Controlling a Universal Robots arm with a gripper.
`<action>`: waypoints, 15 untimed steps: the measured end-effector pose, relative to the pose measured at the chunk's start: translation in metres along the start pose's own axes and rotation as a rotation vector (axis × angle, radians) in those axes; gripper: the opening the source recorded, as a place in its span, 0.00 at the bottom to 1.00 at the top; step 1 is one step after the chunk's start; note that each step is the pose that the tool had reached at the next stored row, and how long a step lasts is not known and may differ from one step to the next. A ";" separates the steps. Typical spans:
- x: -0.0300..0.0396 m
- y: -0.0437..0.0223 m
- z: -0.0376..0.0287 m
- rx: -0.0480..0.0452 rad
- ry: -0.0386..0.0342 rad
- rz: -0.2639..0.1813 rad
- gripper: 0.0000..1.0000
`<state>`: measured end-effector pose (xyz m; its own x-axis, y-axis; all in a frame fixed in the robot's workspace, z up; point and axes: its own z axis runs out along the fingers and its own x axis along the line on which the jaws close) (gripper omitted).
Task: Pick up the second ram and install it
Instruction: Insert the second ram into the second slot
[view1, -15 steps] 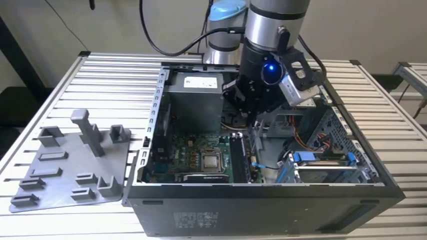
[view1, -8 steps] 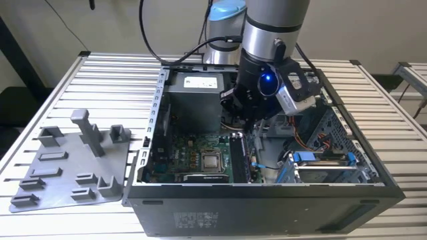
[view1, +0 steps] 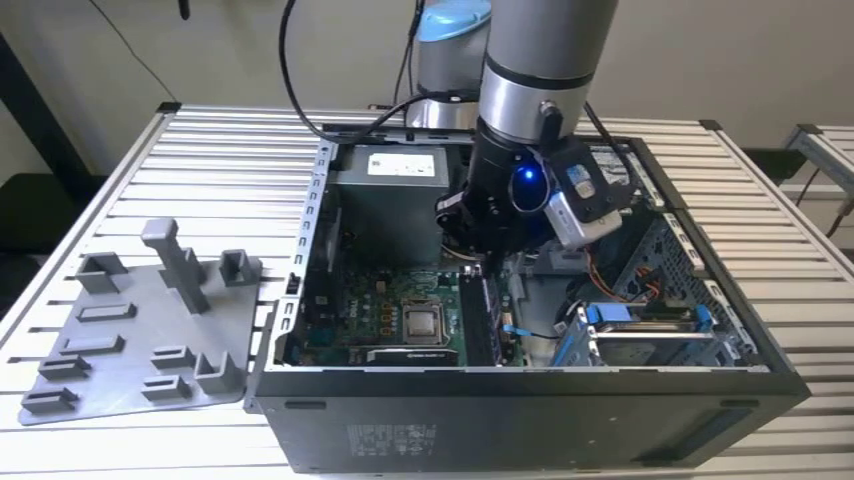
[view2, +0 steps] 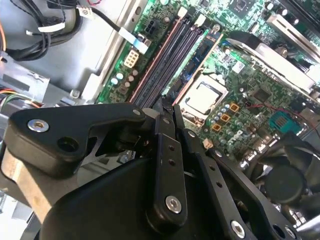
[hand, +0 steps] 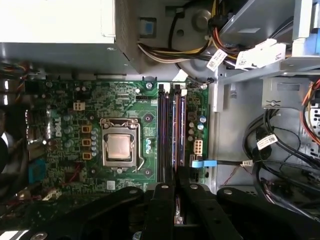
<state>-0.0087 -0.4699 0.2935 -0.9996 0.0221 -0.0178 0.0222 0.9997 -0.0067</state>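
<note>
Gripper: in both wrist views the black gripper (hand: 176, 183) reached down inside the open computer case, right over the memory slots. Its two fingers (hand: 164, 205) were drawn close together, with only a thin gap between them.
Second ram: the second ram (hand: 178, 135) stood on its edge along one of the slots. Its near end went into the gap between the fingers, so the gripper was clenched on the stick.
Slots: the long dark slots (hand: 163, 130) lay side by side, just beside the ram.
Processor: a square metal processor (hand: 119, 147) sat in its frame near the slots, on the other side from the case wall.
Green board: the green board (hand: 65, 100) lay flat on the bottom of the case, under all these parts.
Cables: black and coloured cables (hand: 280, 150) with white tags were beside the board, apart from the slots.
Power box: a grey metal box (hand: 55, 30) stood beyond the far edge of the board.
Case: in the exterior view the dark case (view1: 534, 400) lay on its side with the open face up, and the silver arm (view1: 541, 60) came down into it.
Tray: a grey plastic tray (view1: 134, 340) with upright posts lay on the exterior view's left, just beside the case.
Table: a table (view1: 214, 140) of pale metal slats carried the case and the tray.
</note>
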 end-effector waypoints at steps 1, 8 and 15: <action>0.0001 0.0000 0.0018 0.0000 0.0000 0.000 0.14; 0.0012 0.0000 0.0147 0.0008 0.0003 0.039 0.14; 0.0031 0.0000 0.0212 0.0013 0.0007 0.057 0.14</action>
<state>-0.0114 -0.4699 0.2722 -0.9967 0.0795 -0.0175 0.0796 0.9968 -0.0070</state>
